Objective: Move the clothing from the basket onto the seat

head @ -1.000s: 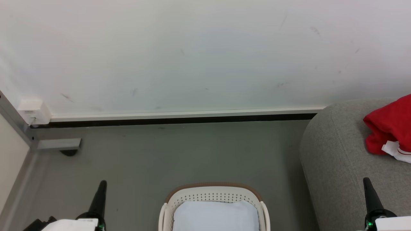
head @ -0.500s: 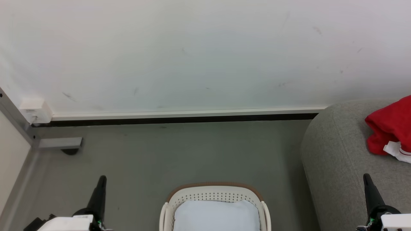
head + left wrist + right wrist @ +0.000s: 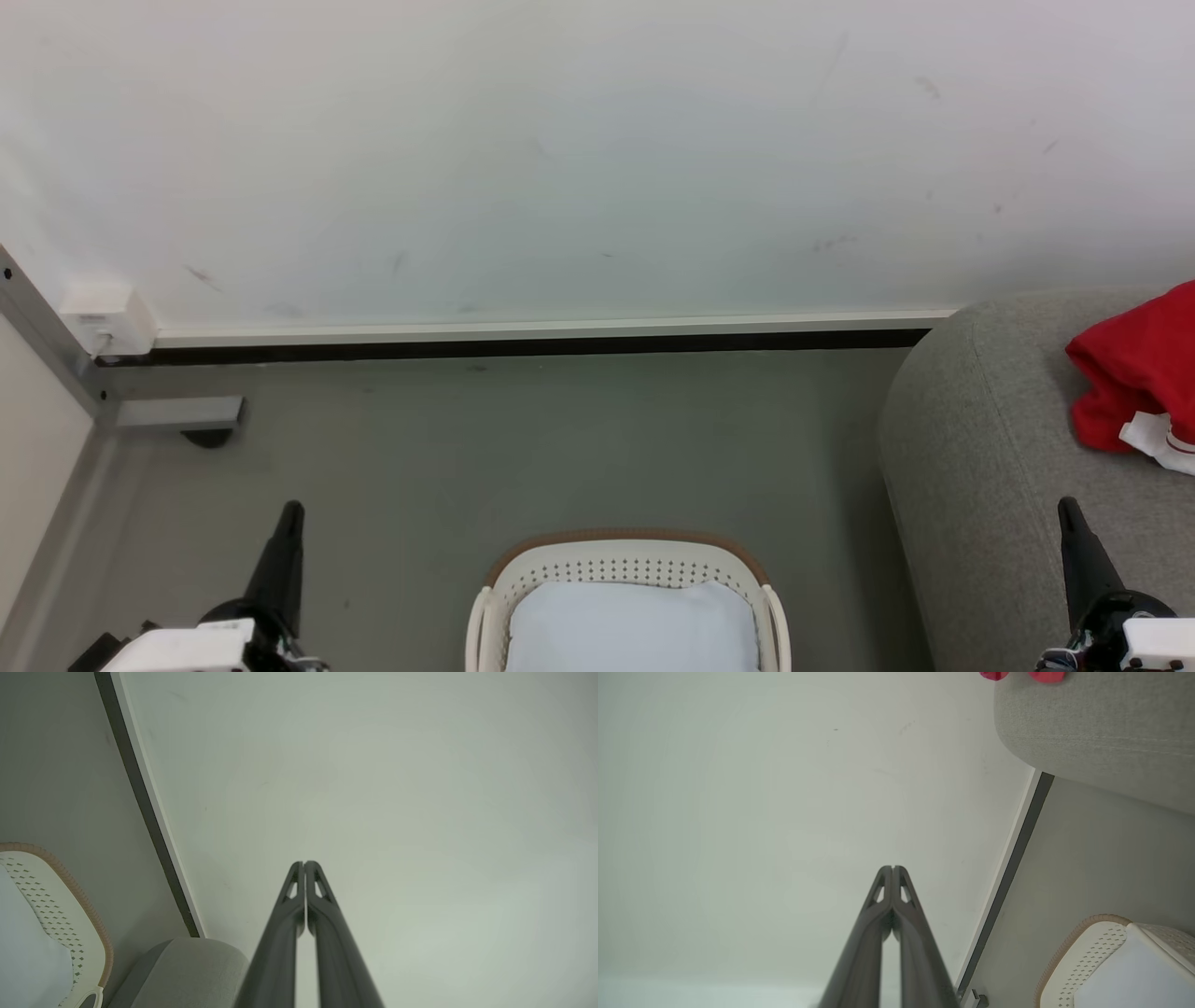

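Clothing (image 3: 1134,369) on the seat (image 3: 971,467), right edge: soft, light, floppy; pinch a bunched fold. Both jaws pressed together, empty.

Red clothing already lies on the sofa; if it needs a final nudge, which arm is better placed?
Probably right. The right gripper, shut, rises in front of the sofa, the side where the red clothing lies; the left gripper, also shut, is beyond the basket, over the floor.
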